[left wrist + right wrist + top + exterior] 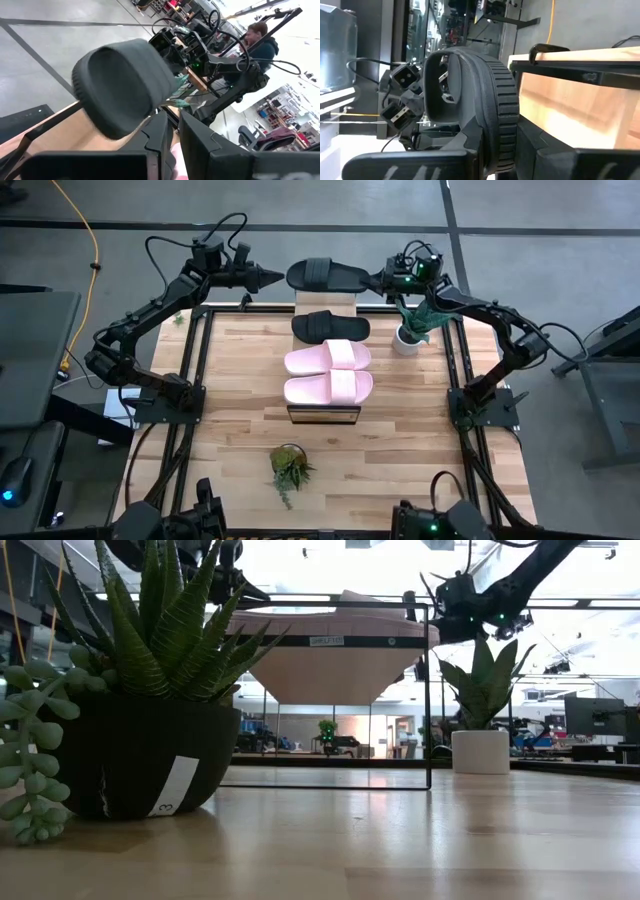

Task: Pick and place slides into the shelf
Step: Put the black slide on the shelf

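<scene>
One black slide (328, 275) hangs in the air, crosswise, just beyond the far end of the shelf (324, 302), with my right gripper shut on it. My left gripper (278, 277) is at its left end, my right gripper (378, 279) at its right end. On the shelf's wooden top lie another black slide (330, 327) and two pale pink slides (328, 358) (328, 388), side by side on their soles. The low view shows the shelf's black frame (429, 690), with both arms high above it. My left gripper's two fingers are shut with nothing between them, just off the black slide's left end (146, 119). They reach in level from the table's left, along the slide. The slide is lifted clear and lies about level. My right gripper pinches the slide's right end (492, 134) between its two fingers, one on the ribbed sole side and one on the strap side. The fingers come level from the table's right, along the slide. The strap (440, 90) arches beyond them.
A plant in a white pot (410, 332) stands right of the shelf, below my right arm. A second plant in a dark pot (290, 465) stands near the front edge. A person (260, 40) sits beyond the table.
</scene>
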`<state>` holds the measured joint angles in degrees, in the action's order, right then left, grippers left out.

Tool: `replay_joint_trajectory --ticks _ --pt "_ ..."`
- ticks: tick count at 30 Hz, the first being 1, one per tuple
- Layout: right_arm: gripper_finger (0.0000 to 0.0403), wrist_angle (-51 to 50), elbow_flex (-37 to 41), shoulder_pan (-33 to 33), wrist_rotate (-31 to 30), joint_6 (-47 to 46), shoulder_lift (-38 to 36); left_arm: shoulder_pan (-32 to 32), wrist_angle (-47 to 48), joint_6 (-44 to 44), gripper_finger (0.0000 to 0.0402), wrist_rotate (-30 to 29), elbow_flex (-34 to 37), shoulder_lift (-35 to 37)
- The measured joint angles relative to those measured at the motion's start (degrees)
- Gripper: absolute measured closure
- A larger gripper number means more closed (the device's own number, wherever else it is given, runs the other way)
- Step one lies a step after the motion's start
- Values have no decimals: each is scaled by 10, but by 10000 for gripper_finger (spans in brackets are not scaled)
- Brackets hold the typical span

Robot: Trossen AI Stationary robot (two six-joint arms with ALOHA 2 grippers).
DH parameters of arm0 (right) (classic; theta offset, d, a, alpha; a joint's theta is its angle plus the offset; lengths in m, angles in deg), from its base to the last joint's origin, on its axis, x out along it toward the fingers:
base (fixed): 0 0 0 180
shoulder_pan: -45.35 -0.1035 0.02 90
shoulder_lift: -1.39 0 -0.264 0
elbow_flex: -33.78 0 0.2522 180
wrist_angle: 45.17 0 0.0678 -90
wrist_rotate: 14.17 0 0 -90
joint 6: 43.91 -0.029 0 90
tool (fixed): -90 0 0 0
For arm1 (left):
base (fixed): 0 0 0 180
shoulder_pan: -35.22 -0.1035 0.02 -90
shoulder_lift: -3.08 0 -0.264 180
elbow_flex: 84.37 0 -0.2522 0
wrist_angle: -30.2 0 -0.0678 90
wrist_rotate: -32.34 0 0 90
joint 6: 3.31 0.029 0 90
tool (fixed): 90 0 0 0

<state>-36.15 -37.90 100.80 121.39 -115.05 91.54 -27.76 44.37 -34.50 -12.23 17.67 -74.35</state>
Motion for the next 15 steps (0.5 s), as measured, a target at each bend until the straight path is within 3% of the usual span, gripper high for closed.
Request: replay_joint_trajectory --ticks 15 --pt "355 11 26 -4 -19 -6 -1 0 1 1 362 0 0 0"
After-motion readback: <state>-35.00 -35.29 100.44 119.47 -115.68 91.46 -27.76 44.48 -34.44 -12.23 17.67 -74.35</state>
